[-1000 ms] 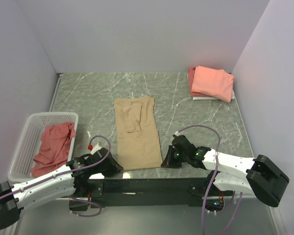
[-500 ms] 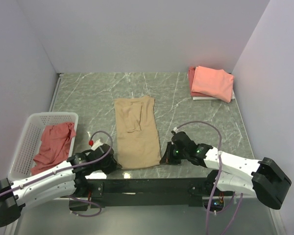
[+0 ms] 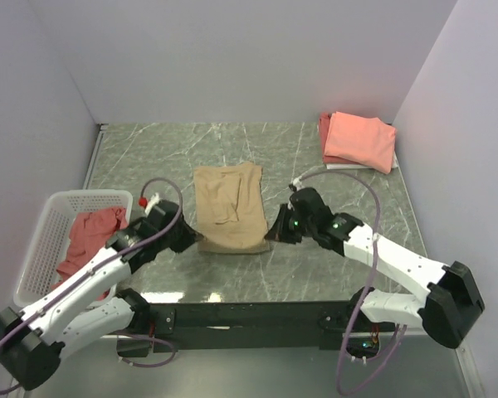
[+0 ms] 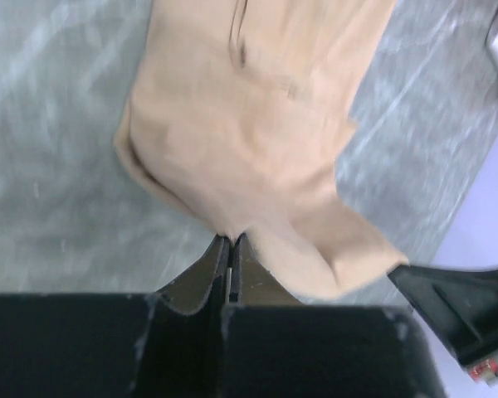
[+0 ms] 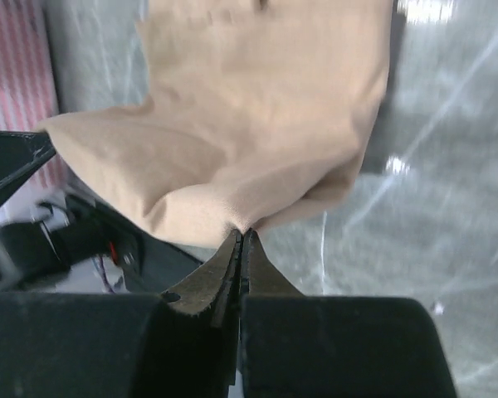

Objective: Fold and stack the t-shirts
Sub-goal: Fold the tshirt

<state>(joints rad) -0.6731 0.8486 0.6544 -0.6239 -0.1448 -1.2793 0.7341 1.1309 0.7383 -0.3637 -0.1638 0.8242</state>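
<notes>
A tan t-shirt (image 3: 229, 207) lies lengthwise in the middle of the table, its near end lifted and doubled back toward the far end. My left gripper (image 3: 196, 238) is shut on the shirt's near left corner (image 4: 232, 236). My right gripper (image 3: 270, 235) is shut on the near right corner (image 5: 242, 228). Both hold the hem above the table. A folded stack of pink-orange shirts (image 3: 358, 141) lies at the far right corner. A crumpled red shirt (image 3: 90, 240) sits in the white basket (image 3: 46, 224) at the left.
The grey marbled table (image 3: 332, 199) is walled at the back and on both sides. The black base rail (image 3: 257, 315) runs along the near edge. Purple cables loop over both arms.
Both grippers have lifted the tan shirt's near hem and carried it away from the near edge toward the far end, folding the shirt partway.
</notes>
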